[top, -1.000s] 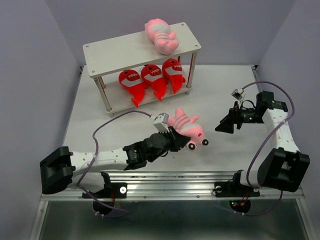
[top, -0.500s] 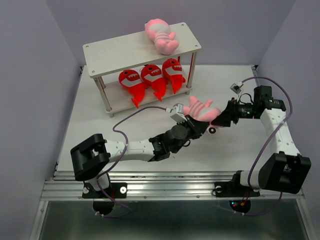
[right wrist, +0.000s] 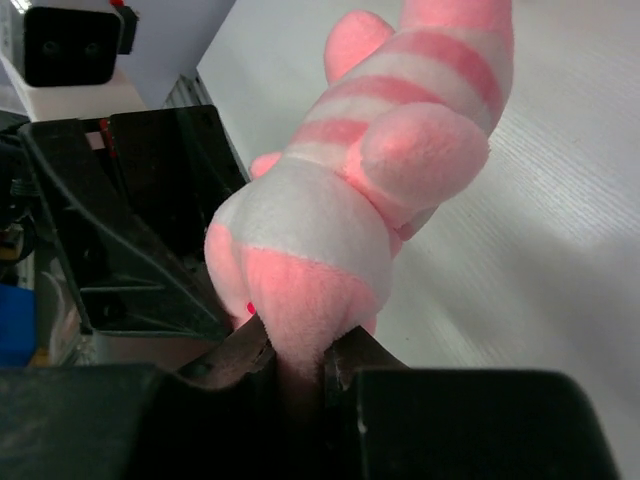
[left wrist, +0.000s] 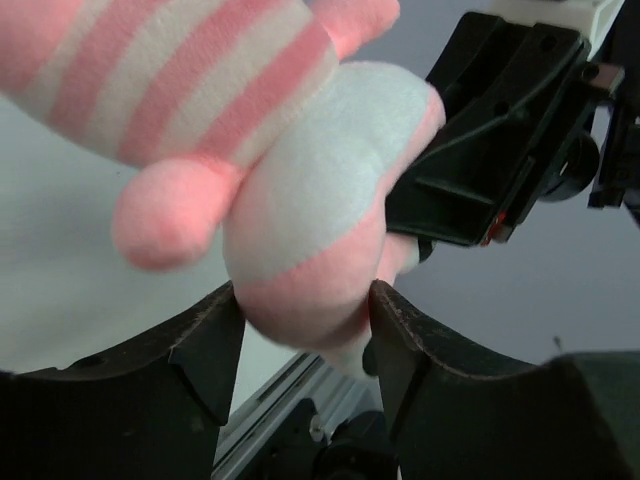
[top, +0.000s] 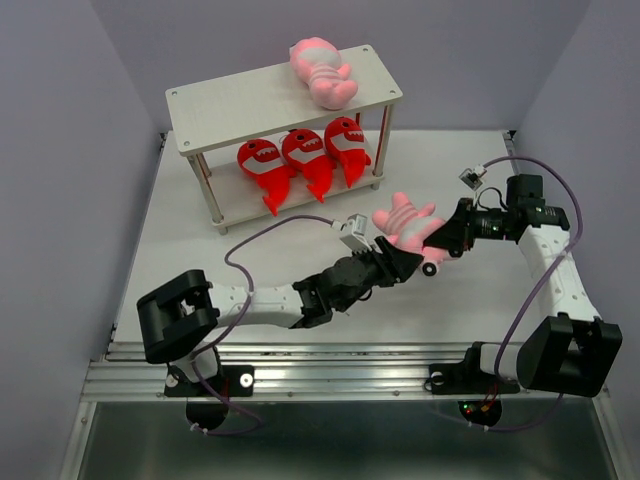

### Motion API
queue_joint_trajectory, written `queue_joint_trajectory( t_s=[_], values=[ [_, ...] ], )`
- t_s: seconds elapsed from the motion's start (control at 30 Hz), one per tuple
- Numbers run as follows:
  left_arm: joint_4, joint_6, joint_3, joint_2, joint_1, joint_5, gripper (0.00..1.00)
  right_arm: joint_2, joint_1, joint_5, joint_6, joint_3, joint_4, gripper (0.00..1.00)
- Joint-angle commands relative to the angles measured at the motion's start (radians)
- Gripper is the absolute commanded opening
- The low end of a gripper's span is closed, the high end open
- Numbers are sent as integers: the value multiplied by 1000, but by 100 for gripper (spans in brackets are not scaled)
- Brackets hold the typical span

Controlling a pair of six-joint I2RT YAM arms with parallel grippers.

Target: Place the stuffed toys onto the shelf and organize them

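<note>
A pale pink striped stuffed toy (top: 405, 222) hangs above the table between both arms. My right gripper (top: 441, 243) is shut on one end of it; in the right wrist view the pink plush (right wrist: 360, 180) is pinched tight between the fingers (right wrist: 240, 355). My left gripper (top: 404, 263) is open, its fingers (left wrist: 205, 340) standing wide on either side of the toy's rounded end (left wrist: 300, 180) and just brushing it. On the white shelf (top: 250, 100), another pink striped toy (top: 322, 72) lies on the top tier and three red sharks (top: 305, 155) sit side by side on the lower tier.
The shelf stands at the back of the white table (top: 200, 270), its thin legs (top: 213, 200) at the corners. Purple cables (top: 270, 235) loop over the table from both wrists. Grey walls close in the left, right and back sides.
The left arm carried the pink toy to the right and up to the right gripper. The right gripper moved in and shut on it, and the left jaws opened.
</note>
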Motion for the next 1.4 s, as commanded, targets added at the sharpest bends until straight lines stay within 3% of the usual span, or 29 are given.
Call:
queue_joint_trajectory(
  t_s=[0.0,0.17,0.23,0.27,0.37,0.5,0.63,0.73,0.9,1.37],
  values=[
    [87,127,-66,-122,-9,99,65,-46,4,56,-120,12,1,1],
    [15,398,-192,-308,-8,203,79,-38,4,197,-351,55,-177,1],
    [-104,543,-197,-393,-8,250,79,-23,4,248,-512,81,-246,1],
    [-158,544,-190,-393,-6,261,80,-15,4,248,-571,89,-281,2],
    [-343,793,-158,-490,-6,307,80,13,4,322,-822,114,-458,3],
    [-497,1032,-123,-537,-6,370,80,-38,76,443,-950,83,-458,4],
    [-556,1231,-62,-518,-5,399,81,-75,177,501,-970,78,-458,5],
    [-551,1308,-35,-470,12,405,81,-86,248,495,-961,92,-458,5],
    [-530,1376,18,-364,106,540,81,-89,349,464,-942,98,-455,5],
    [-473,1380,24,-243,228,914,80,-130,403,408,-976,51,-438,7]
  ],
)
